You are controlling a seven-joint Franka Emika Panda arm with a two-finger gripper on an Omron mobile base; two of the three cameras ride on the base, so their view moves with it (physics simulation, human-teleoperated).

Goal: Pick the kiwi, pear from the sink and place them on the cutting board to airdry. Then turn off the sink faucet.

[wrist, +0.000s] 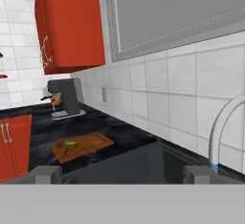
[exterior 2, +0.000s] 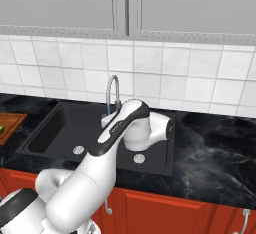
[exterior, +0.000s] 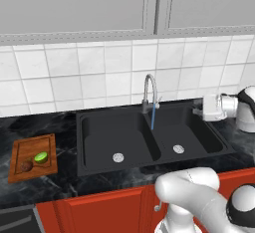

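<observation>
The brown fuzzy kiwi [exterior: 26, 166] and the green rounded pear [exterior: 41, 157] lie side by side on the flat reddish-brown wooden cutting board [exterior: 20, 150], far off to the left of your pincer. In the hand view you see the same board [wrist: 95, 141] lying beyond the fingertips, in view just above and right of the left one, well apart from them, with the green fruit [wrist: 71, 144] on its near end and a small darker shape beside it, too small to make out.

The board sits on the dark marbled countertop [exterior: 60, 127], left of the wide matte black double-basin sink [exterior: 99, 142]. A small round silver drain [exterior: 118, 157] sits in the left basin, and another in the right.

Your white two-finger pincer [exterior: 197, 110] hangs above the right basin, pointing left towards the tall slim silver gooseneck faucet [exterior: 149, 95], near it but apart. A thin blue stream of water [exterior: 153, 119] falls from the spout. In the hand view the two dark fingertips [wrist: 45, 174] stand spread wide apart with nothing between them, and the faucet's arch [wrist: 222, 132] rises just right of the right tip.

Beyond the board, a dark grey coffee machine [wrist: 64, 98] stands against the white tiled wall [exterior: 99, 72].
</observation>
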